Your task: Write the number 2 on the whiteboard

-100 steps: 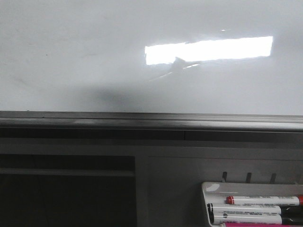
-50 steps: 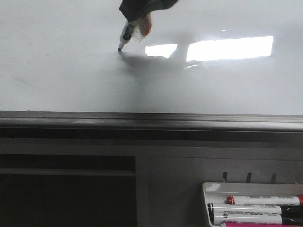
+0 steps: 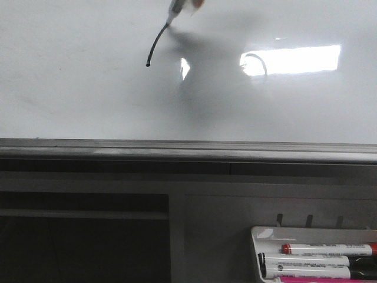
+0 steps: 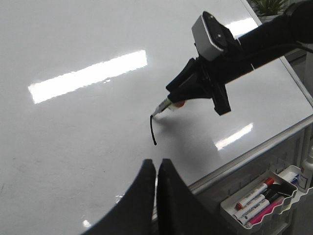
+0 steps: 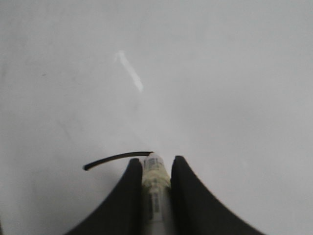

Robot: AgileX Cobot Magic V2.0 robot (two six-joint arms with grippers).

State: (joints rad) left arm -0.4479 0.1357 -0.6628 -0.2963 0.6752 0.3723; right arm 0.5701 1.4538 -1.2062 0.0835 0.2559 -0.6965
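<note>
The whiteboard (image 3: 88, 88) fills the upper front view, with a grey bottom rail (image 3: 177, 150). Of the number 2 only a short curved black stroke (image 3: 154, 46) shows; it also shows in the left wrist view (image 4: 152, 129) and the right wrist view (image 5: 117, 159). My right gripper (image 5: 156, 164) is shut on a white marker (image 5: 155, 186), its tip touching the board at the stroke's upper end (image 3: 171, 16). The left wrist view shows that arm (image 4: 215, 68) over the board. My left gripper (image 4: 156, 164) is shut and empty, hovering over the board near the rail.
A white marker tray (image 3: 259, 236) with several markers (image 3: 324, 250) hangs below the rail at the right; it also shows in the left wrist view (image 4: 227, 210). A bright rectangular light reflection (image 3: 300, 59) lies on the board.
The right gripper came into view with the marker, touched the board, then moved up and right, drawing a short curved stroke. One second ago the board was blank.
</note>
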